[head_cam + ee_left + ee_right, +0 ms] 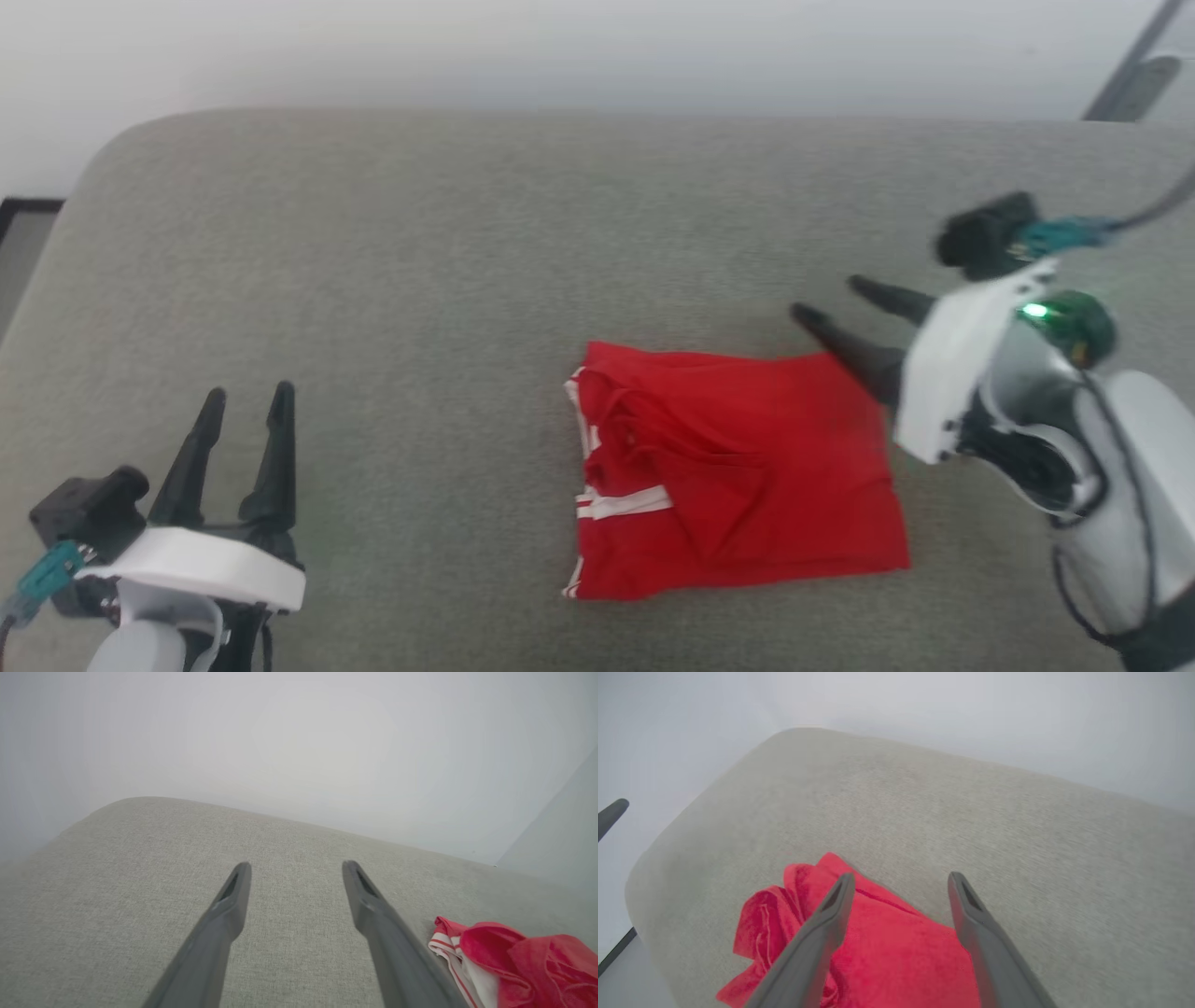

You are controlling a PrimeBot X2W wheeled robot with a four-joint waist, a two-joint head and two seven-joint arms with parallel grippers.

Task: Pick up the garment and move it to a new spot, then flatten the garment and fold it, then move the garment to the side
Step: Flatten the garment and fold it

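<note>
Lying folded on grey cushion (373, 233), red garment (747, 448), right gripper (826, 297) spread, empty

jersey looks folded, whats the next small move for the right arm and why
Probably draw the right gripper back to the right, away from the right edge of the jersey. The jersey lies folded near the middle of the cushion, so only moving it aside seems left. That gripper is open with its fingers at that edge, and the left gripper sits far off.
</note>
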